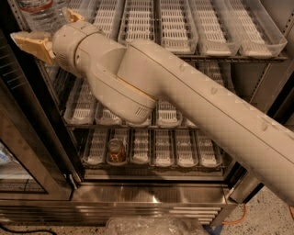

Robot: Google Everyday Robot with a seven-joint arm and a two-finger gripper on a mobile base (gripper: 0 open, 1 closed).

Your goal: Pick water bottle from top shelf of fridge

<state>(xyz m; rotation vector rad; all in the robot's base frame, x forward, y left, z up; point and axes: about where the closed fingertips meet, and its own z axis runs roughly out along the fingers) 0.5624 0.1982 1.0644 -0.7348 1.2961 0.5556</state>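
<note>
At the left end of the fridge's [138, 194] top shelf [220, 27], the gripper [41, 24] spreads its fingers wide either side of the water bottle [43, 9]. Lower down, an amber jar [115, 151] sits in a bottom-rack tray, above the louvred steel base [115, 215] and speckled floor [271, 212].
</note>
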